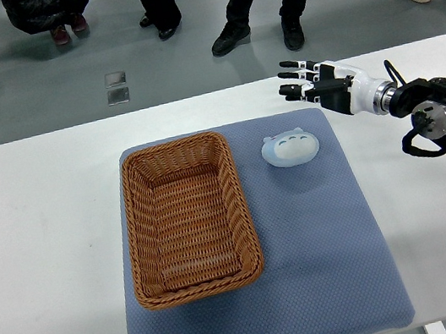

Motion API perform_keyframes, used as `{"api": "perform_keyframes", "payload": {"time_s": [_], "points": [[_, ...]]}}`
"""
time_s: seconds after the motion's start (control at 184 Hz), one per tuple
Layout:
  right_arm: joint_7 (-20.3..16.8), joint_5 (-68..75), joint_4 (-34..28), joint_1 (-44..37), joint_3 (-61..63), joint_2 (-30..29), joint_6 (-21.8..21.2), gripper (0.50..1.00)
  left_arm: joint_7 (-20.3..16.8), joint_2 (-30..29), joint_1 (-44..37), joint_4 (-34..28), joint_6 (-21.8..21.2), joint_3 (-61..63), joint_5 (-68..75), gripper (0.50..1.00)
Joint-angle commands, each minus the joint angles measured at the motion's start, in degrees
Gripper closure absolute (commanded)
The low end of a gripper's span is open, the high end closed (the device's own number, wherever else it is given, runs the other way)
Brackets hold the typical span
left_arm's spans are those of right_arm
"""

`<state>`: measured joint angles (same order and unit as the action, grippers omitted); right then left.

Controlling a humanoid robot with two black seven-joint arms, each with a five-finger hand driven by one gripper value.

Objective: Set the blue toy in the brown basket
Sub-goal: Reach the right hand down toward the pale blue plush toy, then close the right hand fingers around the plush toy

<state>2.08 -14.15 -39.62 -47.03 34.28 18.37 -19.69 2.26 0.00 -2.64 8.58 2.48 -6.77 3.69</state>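
Note:
A pale blue round toy lies on the blue mat, just right of the brown wicker basket. Nothing is in the basket. My right hand hovers above the table's far right part, beyond and to the right of the toy and apart from it, with its fingers spread and holding nothing. Its arm comes in from the right edge. No left arm shows.
The mat lies on a white table. Several people's legs and shoes stand on the floor beyond the table's far edge. A small square plate is set in the floor.

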Motion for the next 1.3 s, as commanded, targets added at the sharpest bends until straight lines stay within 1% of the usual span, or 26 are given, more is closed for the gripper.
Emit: {"api": "perform_keyframes", "payload": {"time_s": [0.0, 0.347, 0.526, 0.656, 0.71, 0.824, 0.954, 1.117, 1.187, 1.295], "points": [[-0.1, 0.0, 0.0, 0.0, 0.0, 0.0, 0.0, 0.589, 0.0, 0.0, 0.0, 0.0, 0.0, 0.0, 0.0, 0.500], [0.1, -2.2, -0.3, -0.8, -0.2, 0.2, -0.2, 0.589, -0.1, 0.0, 0.1, 0.1, 0.1, 0.0, 0.0, 0.500], [0.6, -5.1, -0.5, -1.8, -0.5, 0.9, -2.0, 0.589, -0.1, 0.0, 0.1, -0.1, 0.1, 0.1, 0.0, 0.500], [1.2, -12.5, -0.7, -2.3, -0.5, 1.7, -3.7, 0.589, -0.1, 0.0, 0.2, 0.0, 0.1, 0.0, 0.0, 0.500], [2.1, -17.2, -1.3, -2.4, -0.5, 1.8, -4.1, 0.591, -0.1, 0.0, 0.2, 0.1, 0.1, 0.1, 0.0, 0.500], [5.7, -29.5, -3.2, -2.3, -0.6, 1.8, -4.0, 0.591, -0.1, 0.0, 0.2, 0.0, 0.1, 0.0, 0.0, 0.500], [8.2, -40.1, -5.7, -2.4, -0.7, 3.2, -4.0, 0.591, -0.1, 0.0, 0.2, 0.0, 0.1, 0.1, 0.0, 0.500], [10.0, -47.2, -9.1, -3.9, -3.1, 5.2, -4.2, 0.591, -0.1, 0.0, 0.2, 0.0, 0.1, 0.1, 0.0, 0.500], [10.7, -48.3, -9.1, -5.6, -6.0, 5.2, -4.0, 0.591, -0.1, 0.0, 0.2, 0.0, 0.1, 0.1, 0.0, 0.500], [10.7, -48.5, -9.1, -6.9, -9.2, 5.2, -3.7, 0.591, -0.1, 0.0, 0.2, 0.0, 0.1, 0.1, 0.0, 0.500]]}}
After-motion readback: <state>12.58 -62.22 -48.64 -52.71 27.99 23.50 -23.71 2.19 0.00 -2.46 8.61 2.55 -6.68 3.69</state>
